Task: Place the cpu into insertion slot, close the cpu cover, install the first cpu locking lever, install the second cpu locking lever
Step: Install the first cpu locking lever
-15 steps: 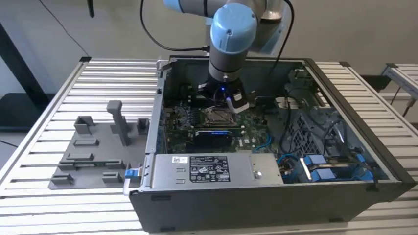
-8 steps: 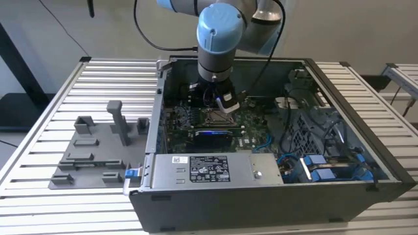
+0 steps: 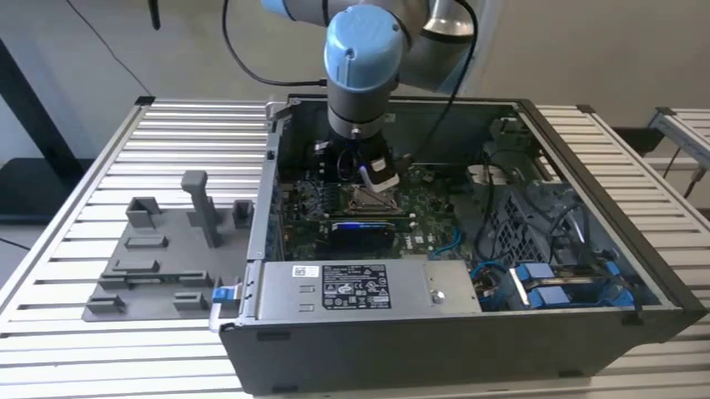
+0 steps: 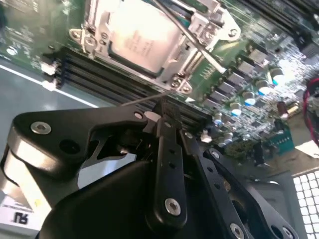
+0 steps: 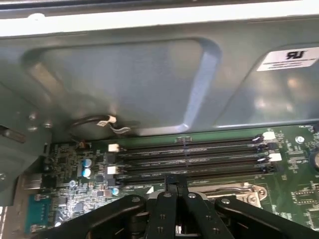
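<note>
The cpu [image 4: 141, 37] is seated in the insertion slot [image 4: 82, 35], cover down; jaws are drawn narrow, nothing gripped, near a locking lever [image 4: 199, 44] — best pushed down steadily, squarely, without slipping off.
</note>
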Controlling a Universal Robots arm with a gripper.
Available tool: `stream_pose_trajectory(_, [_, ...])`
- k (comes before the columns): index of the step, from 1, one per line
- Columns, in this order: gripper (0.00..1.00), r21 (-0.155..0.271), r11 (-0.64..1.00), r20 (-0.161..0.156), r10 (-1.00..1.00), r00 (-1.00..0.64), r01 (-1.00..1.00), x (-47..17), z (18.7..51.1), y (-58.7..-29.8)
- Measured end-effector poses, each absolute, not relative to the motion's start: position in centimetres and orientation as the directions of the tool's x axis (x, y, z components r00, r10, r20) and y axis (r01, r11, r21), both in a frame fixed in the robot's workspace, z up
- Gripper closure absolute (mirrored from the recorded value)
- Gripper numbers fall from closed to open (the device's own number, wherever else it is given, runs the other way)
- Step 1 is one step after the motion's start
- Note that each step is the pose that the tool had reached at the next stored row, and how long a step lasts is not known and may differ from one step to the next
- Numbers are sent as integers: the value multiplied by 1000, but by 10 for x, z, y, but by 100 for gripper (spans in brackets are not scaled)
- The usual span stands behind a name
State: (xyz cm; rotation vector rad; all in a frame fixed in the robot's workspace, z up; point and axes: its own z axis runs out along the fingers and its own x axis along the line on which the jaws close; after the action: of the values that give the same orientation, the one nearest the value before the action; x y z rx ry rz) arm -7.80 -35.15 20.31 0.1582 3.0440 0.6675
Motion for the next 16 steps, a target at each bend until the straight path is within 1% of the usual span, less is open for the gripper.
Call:
stream_pose_trajectory(4, [89,410,907,0,103,-995,94,-79,201,-352])
stream_pose_trajectory(16, [89,411,910,0,61,-998,56,-75,197,-352])
